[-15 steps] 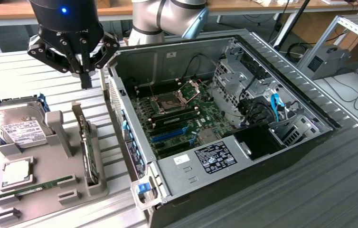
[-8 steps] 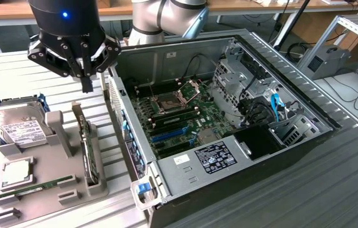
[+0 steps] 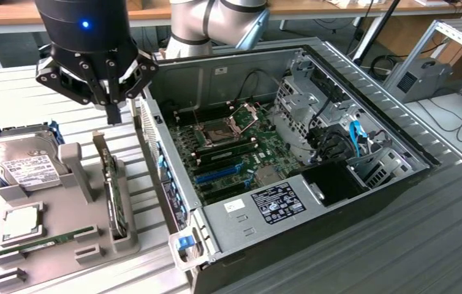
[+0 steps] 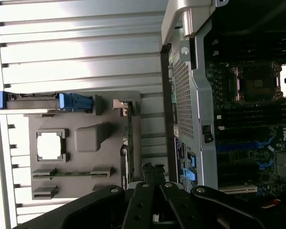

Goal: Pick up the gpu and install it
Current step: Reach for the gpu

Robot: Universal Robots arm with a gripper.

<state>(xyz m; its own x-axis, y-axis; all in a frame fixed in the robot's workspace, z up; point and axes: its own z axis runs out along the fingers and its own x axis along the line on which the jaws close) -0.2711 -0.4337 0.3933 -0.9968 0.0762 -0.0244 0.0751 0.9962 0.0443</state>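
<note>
**Item 1. Pincer** [image 3: 114, 115] [image 4: 152, 168]. Single arm. The two fingers are drawn together with nothing between them. It hangs in the air, clear of every part.

**Item 2. The gpu** [image 3: 113, 193] [image 4: 129, 143]. The nearest thing to the pincer, lying below it and apart from it. It stands on its long edge in a slot of the grey holder, not yet lifted. Its long axis runs level, parallel to the near wall of the computer case. In the exterior view the silver bracket end sits almost under the fingertips, and the rest of the card stretches away from them. Judgement: the pincer is close to the card's line, but whether it is centred on it cannot be told.

**Item 3. Grey holder** [image 3: 55, 260] [image 4: 86, 119]. Under and beyond the gpu, on the side away from the case. It rests on the desk [image 3: 427, 245].

**Item 4. Hard drive** [image 3: 22, 164]. Further out on the holder, in a blue frame.

**Item 5. Processor chip** [image 3: 20, 222] [image 4: 50, 145] and RAM stick [image 3: 47, 241]. At the holder's far part, well apart from the pincer.

**Item 6. Computer case** [image 3: 362, 98]. On the pincer's other side, just beside the holder, open. The motherboard [image 3: 247, 147] is exposed and its blue slot carries no card.
</note>
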